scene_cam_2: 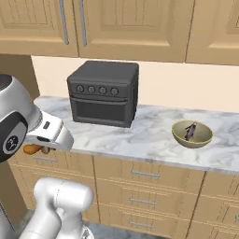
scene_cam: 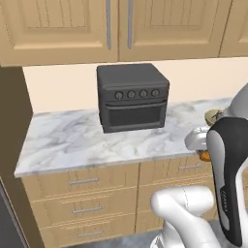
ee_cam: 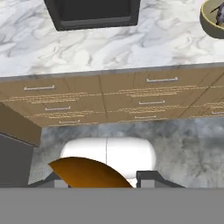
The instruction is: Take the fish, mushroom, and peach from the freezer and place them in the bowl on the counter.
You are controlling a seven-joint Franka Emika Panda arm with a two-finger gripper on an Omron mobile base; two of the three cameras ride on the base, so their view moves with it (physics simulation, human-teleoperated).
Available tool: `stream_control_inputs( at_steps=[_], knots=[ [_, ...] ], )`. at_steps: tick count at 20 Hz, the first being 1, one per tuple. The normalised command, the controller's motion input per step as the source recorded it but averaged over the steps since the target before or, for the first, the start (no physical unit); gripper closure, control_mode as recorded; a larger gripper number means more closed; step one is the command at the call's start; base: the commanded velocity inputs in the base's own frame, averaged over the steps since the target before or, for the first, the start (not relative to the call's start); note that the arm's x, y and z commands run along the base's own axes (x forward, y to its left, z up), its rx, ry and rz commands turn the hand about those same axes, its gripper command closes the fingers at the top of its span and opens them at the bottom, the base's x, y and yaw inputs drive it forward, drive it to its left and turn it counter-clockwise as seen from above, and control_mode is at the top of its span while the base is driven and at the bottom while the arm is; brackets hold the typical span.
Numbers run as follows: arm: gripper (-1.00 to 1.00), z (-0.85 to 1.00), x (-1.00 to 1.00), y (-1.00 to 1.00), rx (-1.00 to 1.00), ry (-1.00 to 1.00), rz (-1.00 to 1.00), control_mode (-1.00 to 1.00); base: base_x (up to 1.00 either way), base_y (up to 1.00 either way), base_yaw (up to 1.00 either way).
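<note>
My gripper (ee_cam: pixel 103 179) is shut on the orange peach (ee_cam: pixel 89 173), which bulges between the two fingertips. From the right base the peach (scene_cam_2: pixel 31 149) hangs under the hand in front of the drawers, left of the counter (scene_cam_2: pixel 149 135). It also shows as a small orange patch (scene_cam: pixel 205 156) beside my arm. The olive-yellow bowl (scene_cam_2: pixel 192 134) sits on the counter at the right, with the dark fish (scene_cam_2: pixel 190 130) lying in it. In the hand view the bowl (ee_cam: pixel 209 22) is at the top right corner. The mushroom is out of view.
A dark toaster oven (scene_cam_2: pixel 103 93) stands on the marble at the back, left of the bowl. Tan drawers with metal handles (ee_cam: pixel 151 103) run under the counter edge. Wooden wall cabinets (scene_cam: pixel 111 29) hang above. A grey freezer front (scene_cam: pixel 6 218) edges in at the lower left.
</note>
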Motion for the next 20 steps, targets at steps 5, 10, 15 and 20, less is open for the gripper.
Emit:
stream_control_inputs(
  at_steps=[5, 10, 15, 20],
  knots=[
    [1.00, 0.00, 0.00, 0.00, 0.00, 0.00, 0.00, 1.00, 0.11, -1.00, 0.02],
    [1.00, 0.00, 0.00, 0.00, 0.00, 0.00, 0.00, 1.00, 0.11, -1.00, -0.13],
    [1.00, 0.00, 0.00, 0.00, 0.00, 0.00, 0.00, 1.00, 0.63, -0.58, -0.02],
    [1.00, 0.00, 0.00, 0.00, 0.00, 0.00, 0.00, 1.00, 0.58, -0.03, 0.00]
  ],
)
